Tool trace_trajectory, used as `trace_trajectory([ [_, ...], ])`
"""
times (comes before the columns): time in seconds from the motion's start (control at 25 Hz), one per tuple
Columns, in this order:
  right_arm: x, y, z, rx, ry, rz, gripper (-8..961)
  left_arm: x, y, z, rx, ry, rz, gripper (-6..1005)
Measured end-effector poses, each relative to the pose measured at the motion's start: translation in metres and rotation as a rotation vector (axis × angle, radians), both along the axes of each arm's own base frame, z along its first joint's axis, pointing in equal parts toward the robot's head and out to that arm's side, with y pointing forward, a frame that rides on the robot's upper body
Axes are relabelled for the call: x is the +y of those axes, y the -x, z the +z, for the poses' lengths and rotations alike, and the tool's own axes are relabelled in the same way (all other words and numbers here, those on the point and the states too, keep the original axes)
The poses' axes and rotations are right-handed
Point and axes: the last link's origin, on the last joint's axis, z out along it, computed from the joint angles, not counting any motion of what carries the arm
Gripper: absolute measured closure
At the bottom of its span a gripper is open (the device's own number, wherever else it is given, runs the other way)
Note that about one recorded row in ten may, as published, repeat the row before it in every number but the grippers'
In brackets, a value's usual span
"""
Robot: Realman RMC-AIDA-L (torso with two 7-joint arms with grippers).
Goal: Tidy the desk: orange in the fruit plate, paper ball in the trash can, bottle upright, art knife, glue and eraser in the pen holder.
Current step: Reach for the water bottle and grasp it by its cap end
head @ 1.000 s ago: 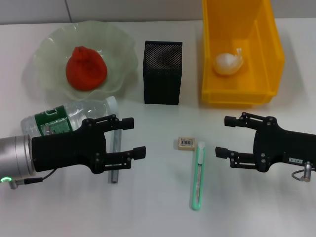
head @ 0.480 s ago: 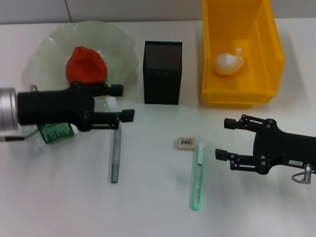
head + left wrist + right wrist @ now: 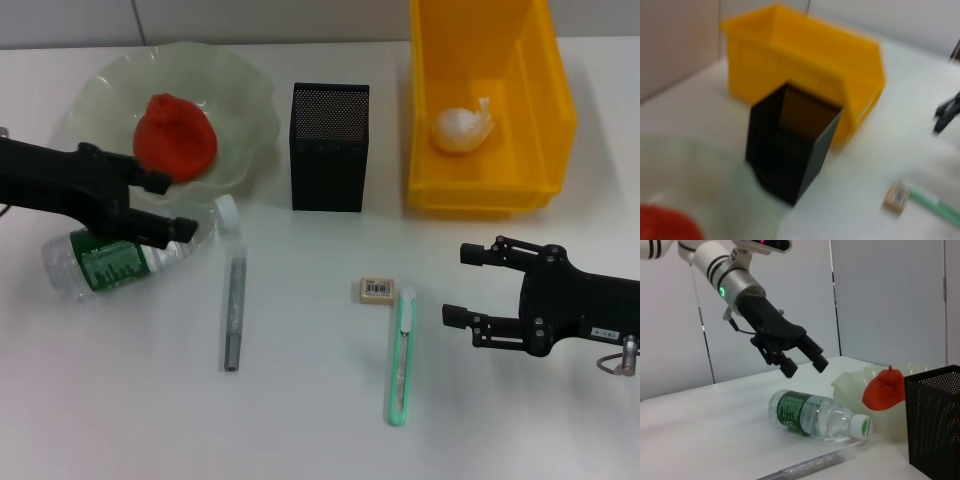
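1. The left pincer (image 3: 165, 205) hangs over the lying water bottle (image 3: 120, 255), its fingers spread and clear of the plastic. The right wrist view shows a gap of air between them and the bottle, so nothing is held yet. Judging by this pose, righting the bottle is the step in hand.
2. The bottle lies on its side on the table (image 3: 300, 400), cap (image 3: 228, 208) toward the pen holder (image 3: 329, 147), body just beside the fruit plate (image 3: 250, 100). A grip across the body would suit tipping it upright.
3. The orange (image 3: 175, 135) already sits in the plate, and the paper ball (image 3: 462, 127) lies in the yellow bin (image 3: 560, 110) serving as trash can; those two parts look done.
4. The grey glue stick (image 3: 234, 310), the eraser (image 3: 377, 290) and the green art knife (image 3: 401, 355) lie flat on the table, all outside the pen holder.
5. The right pincer (image 3: 462, 285) waits low near the knife, fingers spread, holding nothing, probably placed for the small items.
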Motion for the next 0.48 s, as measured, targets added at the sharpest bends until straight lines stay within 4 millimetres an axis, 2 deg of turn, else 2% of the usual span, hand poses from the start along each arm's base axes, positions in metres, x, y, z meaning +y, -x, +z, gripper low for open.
trace_trajectory([
  [0.2, 0.0, 0.0, 0.0, 0.0, -0.001, -0.001, 164, 0.01, 0.003, 0.003, 0.176, 0.002, 0.047, 201],
  [0.48, 0.001, 0.0, 0.001, 0.005, 0.001, -0.011, 164, 0.019, 0.012, -0.002, 0.288, -0.033, 0.06, 201],
])
